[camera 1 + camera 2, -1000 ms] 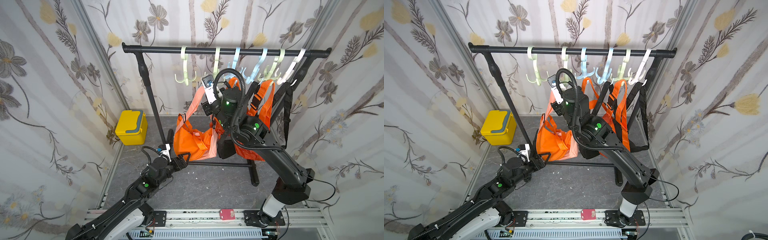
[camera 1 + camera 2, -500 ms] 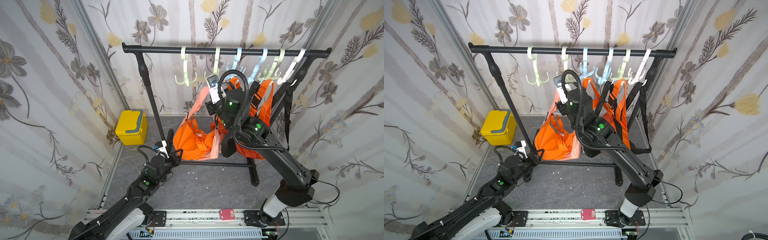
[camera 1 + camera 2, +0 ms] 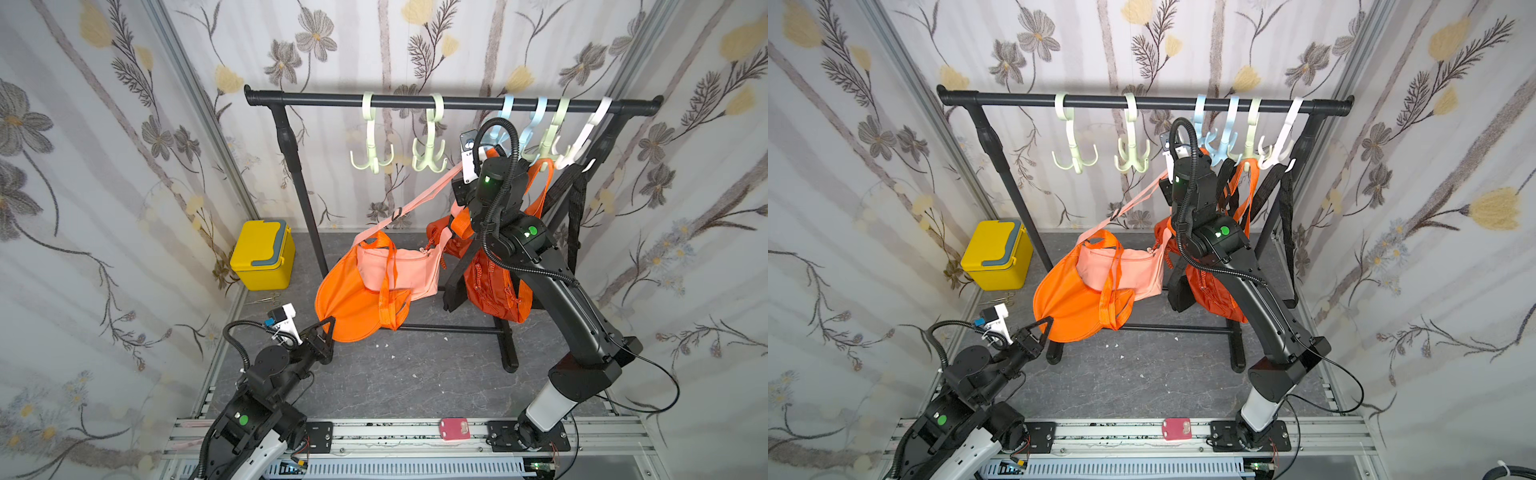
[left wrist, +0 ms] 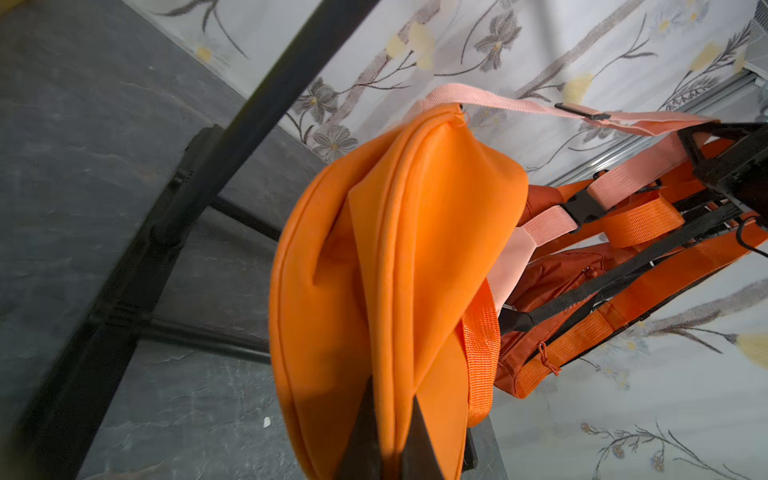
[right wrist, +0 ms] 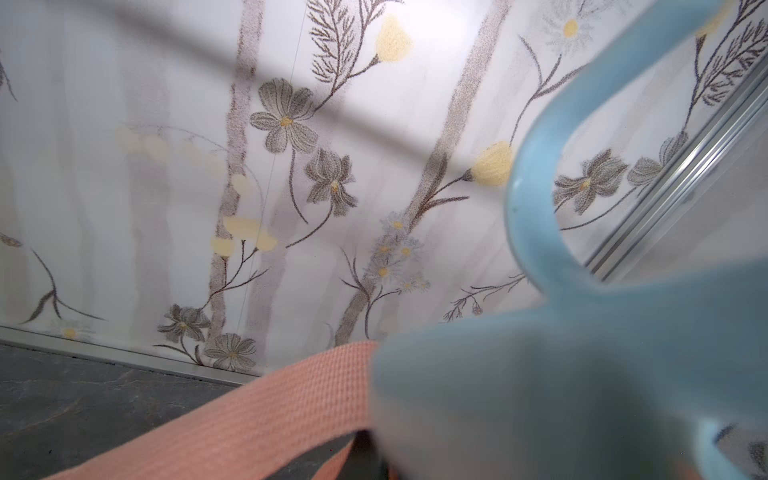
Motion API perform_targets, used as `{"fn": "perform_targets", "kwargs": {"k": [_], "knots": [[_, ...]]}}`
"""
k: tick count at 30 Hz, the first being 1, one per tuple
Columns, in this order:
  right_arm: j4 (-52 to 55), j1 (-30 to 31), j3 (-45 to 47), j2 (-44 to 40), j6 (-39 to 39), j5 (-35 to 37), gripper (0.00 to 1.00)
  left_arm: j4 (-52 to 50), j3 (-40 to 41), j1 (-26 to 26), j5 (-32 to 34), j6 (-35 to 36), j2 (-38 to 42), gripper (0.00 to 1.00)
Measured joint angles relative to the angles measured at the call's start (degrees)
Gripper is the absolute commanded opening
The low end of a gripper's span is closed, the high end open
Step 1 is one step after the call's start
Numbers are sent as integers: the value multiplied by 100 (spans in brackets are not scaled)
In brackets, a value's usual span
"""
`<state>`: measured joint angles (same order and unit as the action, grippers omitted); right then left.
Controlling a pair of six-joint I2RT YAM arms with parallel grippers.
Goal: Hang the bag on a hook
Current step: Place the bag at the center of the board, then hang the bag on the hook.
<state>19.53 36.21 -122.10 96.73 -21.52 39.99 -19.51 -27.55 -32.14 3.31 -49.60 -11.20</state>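
**Pinching two ends of one load: where the hang could fail**

Gripping from the jaws outward: the left gripper [image 4: 388,453] has its dark fingers pressed together on the lower edge of the bright orange fabric tote [image 4: 374,270], which the left wrist view shows folded between them. The right gripper [image 3: 1173,166] is raised by the rail; its jaws are hidden in both top views, but the wrist view shows the woven salmon-pink strap [image 5: 232,419] running out from it, so I judge it closed on that strap. The strap leads down to the salmon-pink zip pouch bag [image 3: 399,270], hanging in mid-air partly inside the orange tote, below and left of the pale-blue plastic multi-prong hook [image 5: 582,291], and not yet on any hook.

Risks, as I judge them:
- The blue hook sits very close to the right wrist camera; the strap may ride beside a prong rather than over it and slide off on release.
- The left grip on the tote could drag the pouch sideways, tightening the strap and pulling it away from the hook.
- The neighbouring dark-orange nylon backpack [image 3: 494,286] and its black webbing straps [image 3: 575,216] crowd the same hooks, so snagging or hooking the wrong strap is possible.
- The hook hangs loosely on the black metal rail [image 3: 415,101] and may swing away when nudged.
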Motion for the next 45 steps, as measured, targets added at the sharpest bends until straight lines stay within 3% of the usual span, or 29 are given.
{"fn": "perform_targets", "kwargs": {"k": [4, 10, 11, 12, 13, 15, 25, 28, 32, 36, 45], "knots": [[0, 79, 31, -2, 72, -59, 0, -413, -94, 7, 337, -37, 243, 0], [7, 785, 297, 2, 28, -260, 0, 179, 699, 9, -229, -146, -970, 0], [7, 916, 299, 9, -20, -262, 0, 264, 774, 4, -299, -164, -1119, 29], [7, 1075, 299, 9, -68, -260, 0, 339, 800, 4, -358, -162, -1228, 68], [4, 1185, 299, 9, -105, -249, 0, 444, 800, 4, -380, -157, -1329, 86], [2, 1416, 299, 9, -195, -284, 0, 557, 697, 4, -385, -153, -1475, 99], [-442, 2218, 896, -911, -476, -22, 0, 321, -920, -17, 39, 778, -1307, 100], [-658, 2376, 1001, -1123, -518, 153, 0, 459, -1075, -190, -35, 1134, -1716, 100], [-761, 2481, 811, -1106, -664, 168, 0, 778, -1521, -826, 26, 1770, -2426, 100], [-774, 2470, 321, -938, -852, 149, 0, 1272, -2339, -1423, 603, 2579, -3246, 100], [-822, 2387, -48, -763, -1176, 9, 0, 2299, -3335, -1751, 1910, 3945, -4675, 100]]}}
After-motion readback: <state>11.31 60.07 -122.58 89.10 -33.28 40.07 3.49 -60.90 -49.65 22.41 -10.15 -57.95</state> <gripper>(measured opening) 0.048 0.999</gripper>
